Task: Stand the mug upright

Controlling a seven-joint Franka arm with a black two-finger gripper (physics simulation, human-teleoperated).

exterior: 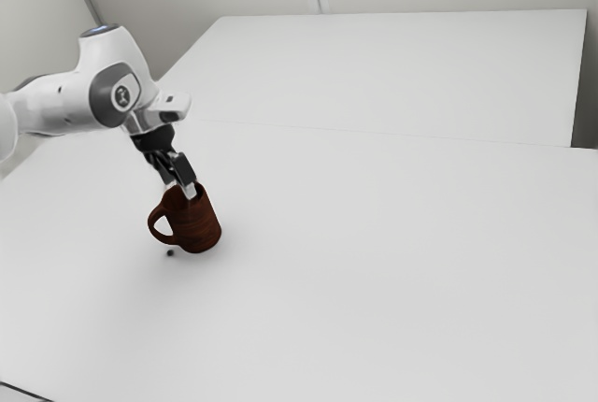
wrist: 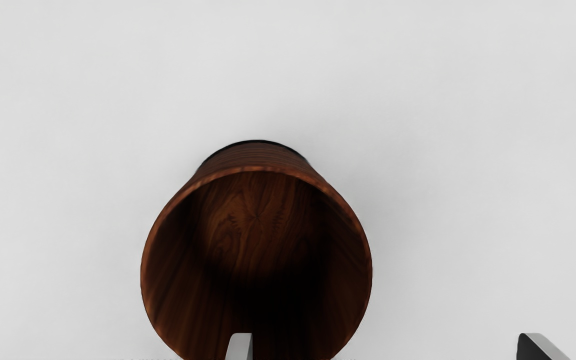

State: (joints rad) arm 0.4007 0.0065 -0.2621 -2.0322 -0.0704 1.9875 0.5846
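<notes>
Apparently your mug (exterior: 193, 224) stands on its base, mouth up, left of centre in the exterior frame, though you can't rule out a slight tilt. Above it, your gripper (wrist: 386, 340) is spread and holds nothing, one finger (wrist: 240, 347) within the mouth. You could be lining up a rim grasp or letting go; either way, avoid knocking the rim.
</notes>
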